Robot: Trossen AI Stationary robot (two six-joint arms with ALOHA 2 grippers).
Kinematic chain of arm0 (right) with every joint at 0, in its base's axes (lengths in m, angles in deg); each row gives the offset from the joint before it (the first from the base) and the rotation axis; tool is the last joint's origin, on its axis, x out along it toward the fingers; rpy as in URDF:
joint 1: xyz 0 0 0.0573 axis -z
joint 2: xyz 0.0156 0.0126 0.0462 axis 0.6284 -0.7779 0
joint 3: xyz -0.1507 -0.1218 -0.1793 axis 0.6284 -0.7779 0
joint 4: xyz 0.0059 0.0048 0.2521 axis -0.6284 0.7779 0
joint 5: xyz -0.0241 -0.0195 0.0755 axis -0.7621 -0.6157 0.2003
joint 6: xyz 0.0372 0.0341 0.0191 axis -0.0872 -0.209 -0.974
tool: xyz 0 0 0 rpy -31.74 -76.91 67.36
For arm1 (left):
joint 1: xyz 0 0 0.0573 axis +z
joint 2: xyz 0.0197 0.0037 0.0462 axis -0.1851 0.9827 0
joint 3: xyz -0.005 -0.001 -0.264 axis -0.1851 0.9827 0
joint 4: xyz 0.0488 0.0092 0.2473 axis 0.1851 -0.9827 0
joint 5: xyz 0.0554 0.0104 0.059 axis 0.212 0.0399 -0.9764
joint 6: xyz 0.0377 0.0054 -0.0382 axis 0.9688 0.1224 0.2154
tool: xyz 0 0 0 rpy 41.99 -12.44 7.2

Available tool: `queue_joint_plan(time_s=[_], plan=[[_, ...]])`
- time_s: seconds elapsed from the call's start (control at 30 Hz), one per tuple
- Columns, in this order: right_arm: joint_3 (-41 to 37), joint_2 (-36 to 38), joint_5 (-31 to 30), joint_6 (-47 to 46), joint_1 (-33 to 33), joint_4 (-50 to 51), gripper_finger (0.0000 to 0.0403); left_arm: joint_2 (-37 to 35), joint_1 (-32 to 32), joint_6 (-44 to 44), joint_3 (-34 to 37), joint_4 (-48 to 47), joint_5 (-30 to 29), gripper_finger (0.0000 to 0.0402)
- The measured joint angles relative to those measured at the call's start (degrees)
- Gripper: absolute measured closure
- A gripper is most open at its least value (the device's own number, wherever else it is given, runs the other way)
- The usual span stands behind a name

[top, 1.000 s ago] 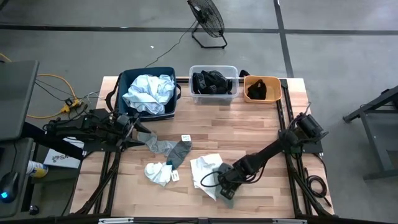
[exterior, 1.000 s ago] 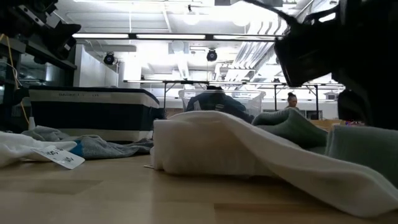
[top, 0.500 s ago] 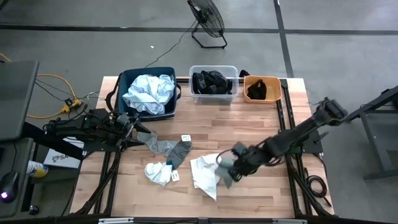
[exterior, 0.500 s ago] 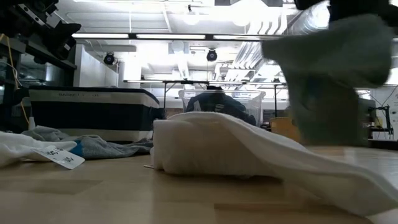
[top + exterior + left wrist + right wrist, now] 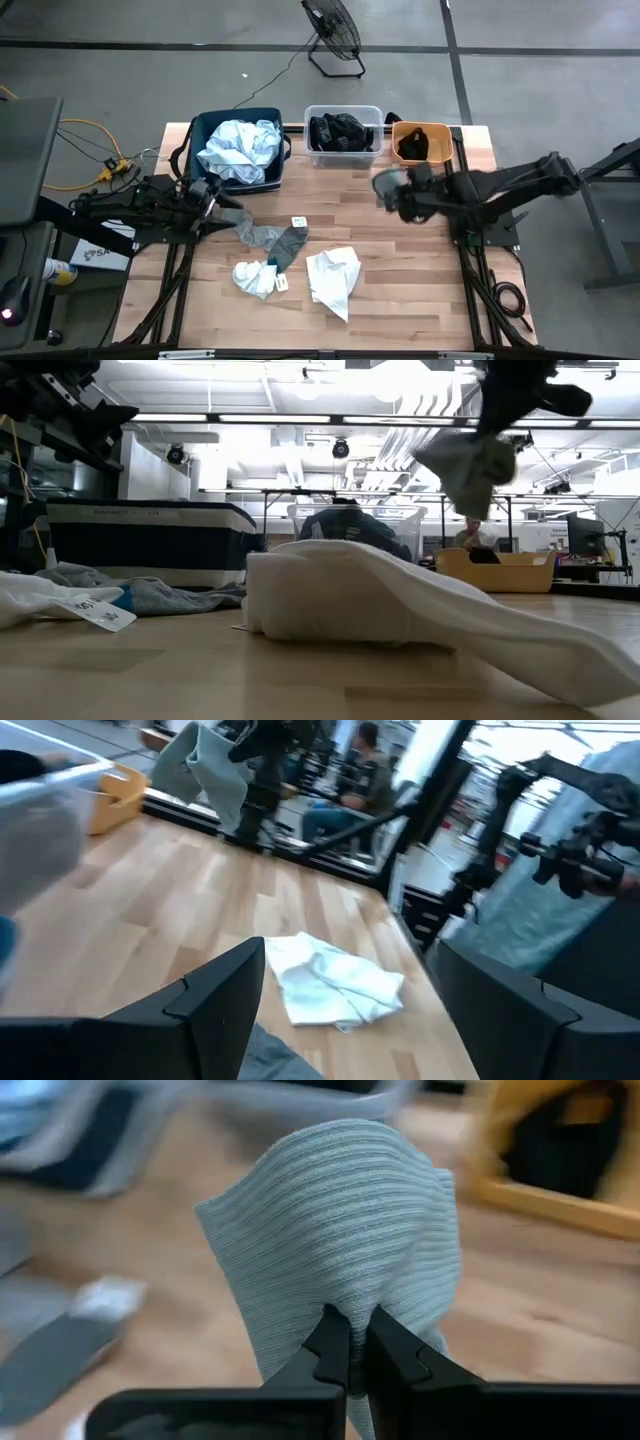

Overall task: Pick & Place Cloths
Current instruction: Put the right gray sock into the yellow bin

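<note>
Grey ribbed sock [image 5: 340,1240]: pinched between the closed fingers of the right gripper [image 5: 348,1348] and carried clear of the counter [image 5: 400,300]. It hangs in a loose fold from the pinch, so its long axis runs downward from the fingers. In the high view it sits over the far right part of the counter, just short of the container row.

Relation governing the coming move: the orange tub [image 5: 421,143] lies just beyond the sock on the far edge; the clear tub [image 5: 343,128] of dark items is a little to its left, and the navy bin [image 5: 238,148] well to the left. Which container is meant cannot be told.

Remaining cloths: a white piece [image 5: 333,280], a grey pair [image 5: 268,238] and a small white bundle [image 5: 254,277] lie mid-counter.

Left gripper [image 5: 205,197]: fingers spread wide, empty, raised well above the counter near the grey pair and nearer to it than the right arm.
</note>
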Motion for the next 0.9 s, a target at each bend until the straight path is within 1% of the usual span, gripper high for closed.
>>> queue_joint_plan(time_s=[0.13, 0.2, 0.27, 0.4, 0.57, 0.7, 0.9], plan=[[0.0, 0.1, 0.3, -1.7, 8.5, 10.1, 0.0398, 0.0, 0.0, -0.4, 0.0, -0.1, -0.8, 0.0112], [0.0, 0.1, 0.2, -0.9, 12.7, 12.5, 0.0398, 0.0, 0.0, -1.3, 0.0, -0.1, -0.8, 0.0112], [0.0, 0.1, -0.5, 2.5, 17.1, 12.9, 0.0398, 0.0, 0.0, -1.3, 0.0, -0.3, -0.8, 0.0112], [0.0, 0.1, -2.9, 11.3, 26.5, 12.1, 0.0398, 0.0, 0.0, -1.3, 0.0, -0.3, -0.8, 0.0112], [0.0, -0.7, -2.8, 23.3, 38.6, 8.2, 0.0398, 0.0, 0.0, -1.3, 0.0, -0.3, -0.8, 0.0112], [0.0, -2.2, -0.9, 33.2, 46.5, 2.1, 0.0398, 0.0, 0.0, -1.3, 0.0, -0.3, -1.0, 0.0112], [0.0, -7.5, 3.3, 40.7, 54.4, -2.4, 0.0398, 0.0, 0.0, -1.3, 0.0, -0.3, -0.9, 0.0112]])
